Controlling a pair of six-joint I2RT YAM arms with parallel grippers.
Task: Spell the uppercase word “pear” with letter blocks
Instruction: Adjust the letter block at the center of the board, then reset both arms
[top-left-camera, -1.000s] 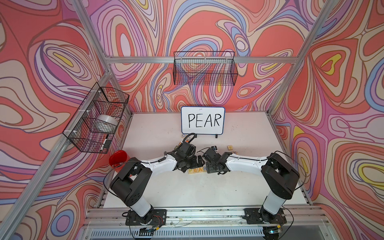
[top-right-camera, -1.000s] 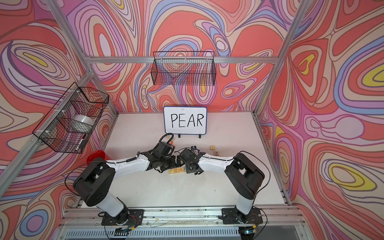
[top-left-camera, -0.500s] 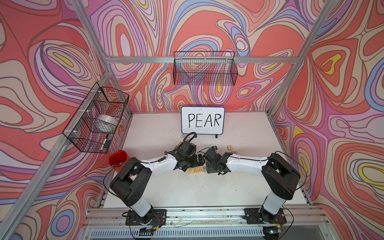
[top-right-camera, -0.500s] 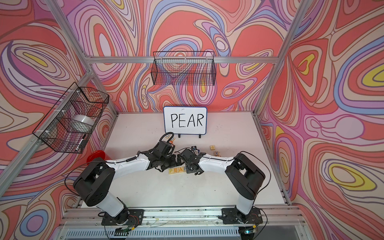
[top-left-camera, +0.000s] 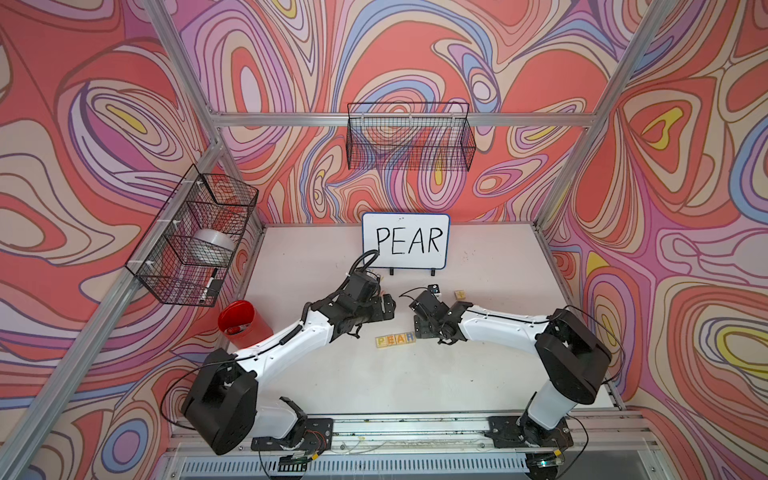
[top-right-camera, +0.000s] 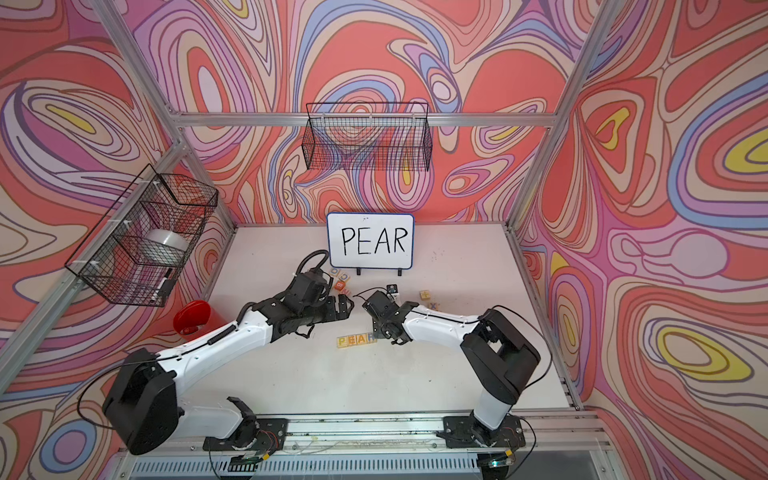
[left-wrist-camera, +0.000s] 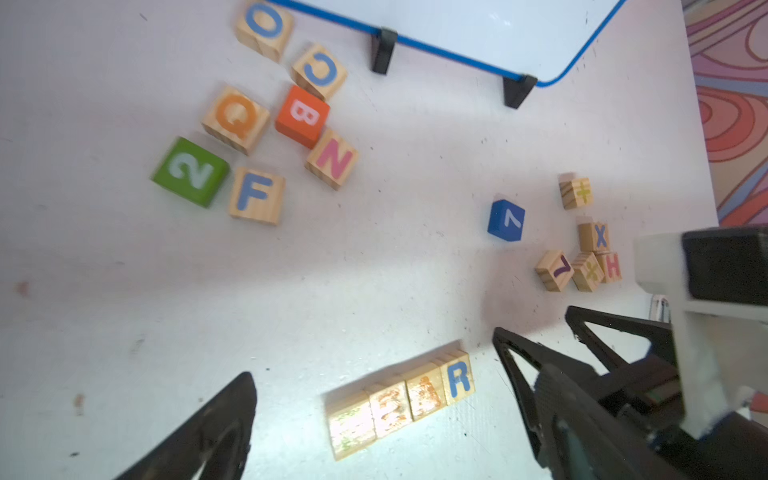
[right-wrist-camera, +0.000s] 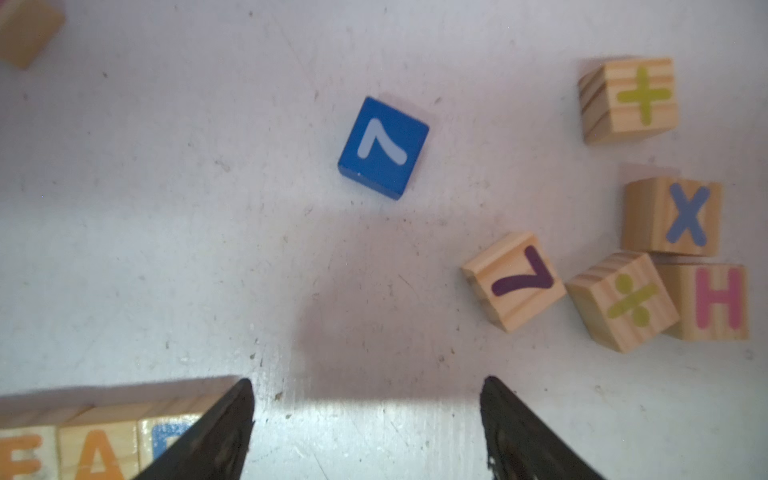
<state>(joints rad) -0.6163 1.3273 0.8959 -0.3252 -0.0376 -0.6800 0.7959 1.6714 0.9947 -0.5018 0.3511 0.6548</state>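
On the white table (top-left-camera: 374, 386) the letter blocks (top-left-camera: 395, 340) sit touching in one straight row reading P, E, A, R, at 6 o'clock from the whiteboard (top-left-camera: 405, 246) that has PEAR written on it. The right gripper (right-wrist-camera: 365, 386) is at the row's 3 o'clock end, its claw spread well apart over bare table. One finger (right-wrist-camera: 216, 432) overlaps the blue R block (left-wrist-camera: 457, 378) in the wrist view, and I can't say whether it touches. The left gripper (top-left-camera: 390, 308) hangs toward 12 o'clock from the row, clear of it, its claw spread wide and empty. A blue 7 cube (right-wrist-camera: 383, 147) lies alone at about 1 o'clock from the row. A green 2 cube (left-wrist-camera: 189, 172) sits among loose blocks near 11 o'clock, and a red cup (top-left-camera: 243, 324) stands off at 9 o'clock.
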